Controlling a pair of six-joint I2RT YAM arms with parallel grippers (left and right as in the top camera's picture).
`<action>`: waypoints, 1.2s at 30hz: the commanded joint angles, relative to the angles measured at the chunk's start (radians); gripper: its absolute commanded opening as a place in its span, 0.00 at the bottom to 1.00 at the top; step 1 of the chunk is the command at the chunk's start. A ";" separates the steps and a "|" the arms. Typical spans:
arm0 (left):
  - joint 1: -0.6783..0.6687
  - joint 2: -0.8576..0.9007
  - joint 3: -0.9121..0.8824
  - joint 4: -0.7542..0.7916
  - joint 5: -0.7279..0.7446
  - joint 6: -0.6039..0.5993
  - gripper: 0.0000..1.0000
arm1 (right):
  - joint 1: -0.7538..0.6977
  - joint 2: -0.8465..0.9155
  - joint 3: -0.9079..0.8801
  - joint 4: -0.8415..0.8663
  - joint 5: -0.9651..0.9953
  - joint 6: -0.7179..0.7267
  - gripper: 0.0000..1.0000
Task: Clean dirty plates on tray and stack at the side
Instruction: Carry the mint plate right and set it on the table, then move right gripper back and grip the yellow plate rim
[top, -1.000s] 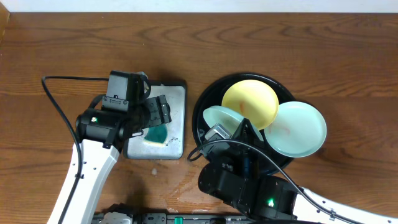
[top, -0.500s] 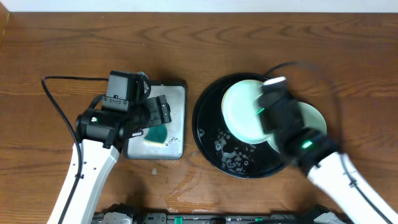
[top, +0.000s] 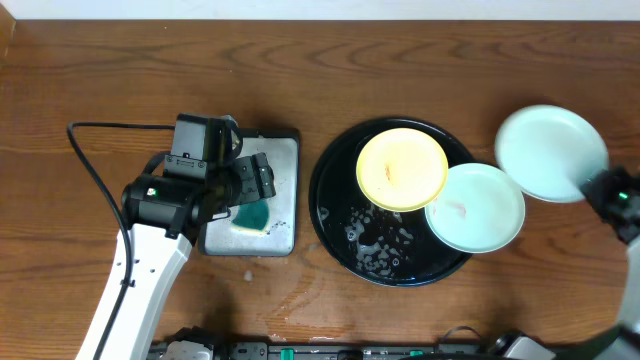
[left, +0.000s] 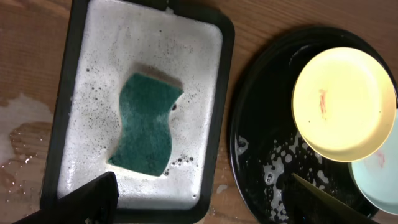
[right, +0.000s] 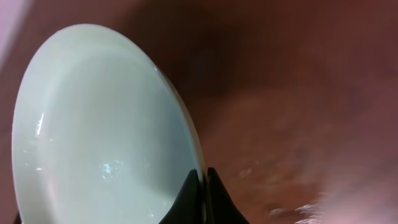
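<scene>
The large black tray (top: 338, 205) sits mid-table, wet with suds. On it lies the yellow plate (top: 402, 168) with a small red smear; it also shows in the left wrist view (left: 342, 99). The light blue plate (top: 476, 207), red-smeared, overlaps the tray's right rim. My right gripper (top: 592, 186) is shut on the rim of the pale mint-white plate (top: 551, 153) and holds it right of the tray. The right wrist view shows the fingers (right: 202, 186) pinching that plate (right: 99, 130). My left gripper (left: 205, 205) is open above the grey tray.
A small grey black-rimmed tray (top: 285, 150) dotted with drops lies left of the black tray, with a green sponge (left: 146, 124) in it. Water spots mark the wood in front of it. A black cable loops at the left.
My right arm has swung the pale plate from over the black tray out to the right side. The yellow plate is uncovered. The left arm has not moved.
</scene>
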 joint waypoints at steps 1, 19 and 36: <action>0.003 0.000 0.022 -0.002 0.002 0.014 0.84 | -0.098 0.108 0.016 0.023 0.041 0.048 0.01; 0.003 0.000 0.022 -0.002 0.002 0.014 0.85 | 0.077 -0.051 0.028 0.034 -0.406 -0.097 0.56; 0.003 0.000 0.023 -0.002 0.002 0.014 0.84 | 0.842 0.225 -0.016 0.075 0.277 -0.282 0.54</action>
